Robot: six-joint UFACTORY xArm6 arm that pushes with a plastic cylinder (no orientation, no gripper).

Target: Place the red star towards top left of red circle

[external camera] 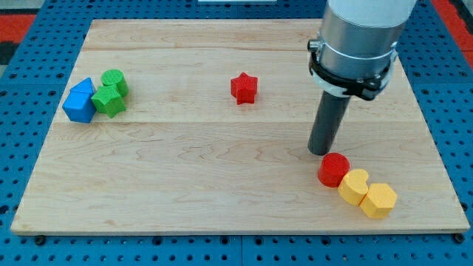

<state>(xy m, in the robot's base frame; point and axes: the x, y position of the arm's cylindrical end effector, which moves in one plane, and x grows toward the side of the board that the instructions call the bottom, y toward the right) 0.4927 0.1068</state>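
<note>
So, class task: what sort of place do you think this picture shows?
Probably a robotics lab test bench: a wooden board lies on a blue perforated base, a metal arm's rod tip rests on it, and small blocks like the red star sit scattered.

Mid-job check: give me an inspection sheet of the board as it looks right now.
Surface: wooden board, flat.
Job's things: red star near top centre; red circle at lower right, far apart from the star.
Clutter: two yellow blocks in a row by the circle; two blue blocks and two green blocks clustered at the view's left.
Grippers: none; my tip sits just upper left of the circle.
Cables: nothing seen.
Surroundings: blue pegboard around the board.
</note>
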